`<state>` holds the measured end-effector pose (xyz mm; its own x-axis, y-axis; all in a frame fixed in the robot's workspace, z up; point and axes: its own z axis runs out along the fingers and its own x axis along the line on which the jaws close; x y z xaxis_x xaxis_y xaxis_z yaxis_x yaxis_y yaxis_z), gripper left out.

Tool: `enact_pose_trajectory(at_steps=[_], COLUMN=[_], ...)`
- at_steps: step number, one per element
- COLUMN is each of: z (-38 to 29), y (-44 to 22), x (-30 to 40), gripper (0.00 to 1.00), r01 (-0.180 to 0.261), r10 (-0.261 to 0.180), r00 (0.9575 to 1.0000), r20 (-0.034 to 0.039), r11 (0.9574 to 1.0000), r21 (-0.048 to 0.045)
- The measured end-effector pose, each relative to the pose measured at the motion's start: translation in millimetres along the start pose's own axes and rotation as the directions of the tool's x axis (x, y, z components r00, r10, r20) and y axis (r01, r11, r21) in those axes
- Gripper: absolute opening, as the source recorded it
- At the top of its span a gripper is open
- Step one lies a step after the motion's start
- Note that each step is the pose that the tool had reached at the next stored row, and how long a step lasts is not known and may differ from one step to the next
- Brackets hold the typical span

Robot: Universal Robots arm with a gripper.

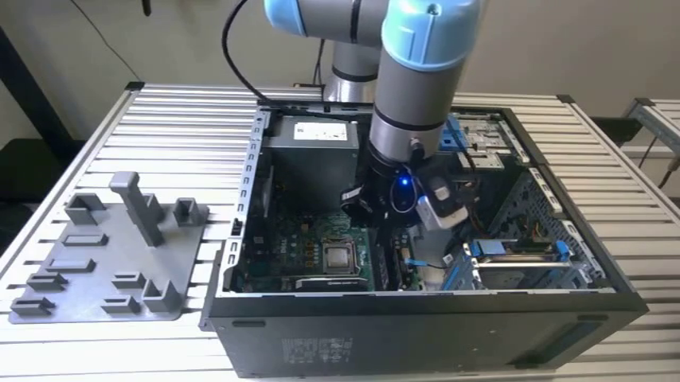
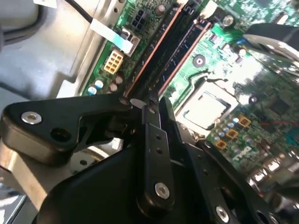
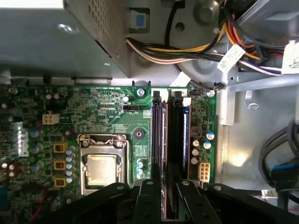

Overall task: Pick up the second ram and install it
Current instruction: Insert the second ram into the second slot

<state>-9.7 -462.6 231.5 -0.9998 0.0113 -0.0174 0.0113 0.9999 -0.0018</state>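
Hand [image 3: 169, 205] fingertips past the first wrist view's edge.
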Motion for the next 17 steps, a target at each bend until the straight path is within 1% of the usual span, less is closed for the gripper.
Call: enact_pose_trajectory(at_steps=[3, 4, 6, 7, 8, 9, 10, 17], z=[-13.5, -15.5, -15.4, -15.4, -15.4, -15.4, -15.4, -15.5], y=[0.0, 0.0, 0.0, 0.0, 0.0, 0.0, 0.0, 0.0], x=[-0.2, -0.3, -0.3, -0.3, -0.3, -0.3, -0.3, -0.3], gripper=[0.22, 0.22, 0.22, 0.20, 0.20, 0.13, 0.11, 0.11], r01=[0.000, 0.000, 0.000, 0.000, 0.000, 0.000, 0.000, 0.000], r10=[0.000, 0.000, 0.000, 0.000, 0.000, 0.000, 0.000, 0.000], r00=[1.0000, 1.0000, 1.0000, 1.0000, 1.0000, 1.0000, 1.0000, 1.0000], r20=[0.0000, -0.0001, 0.0001, 0.0001, 0.0001, 0.0001, 0.0001, 0.0000], r11=[1.0000, 1.0000, 1.0000, 1.0000, 1.0000, 1.0000, 1.0000, 1.0000], r21=[0.0001, 0.0002, -0.0001, -0.0001, -0.0001, 0.0000, -0.0001, 0.0000])
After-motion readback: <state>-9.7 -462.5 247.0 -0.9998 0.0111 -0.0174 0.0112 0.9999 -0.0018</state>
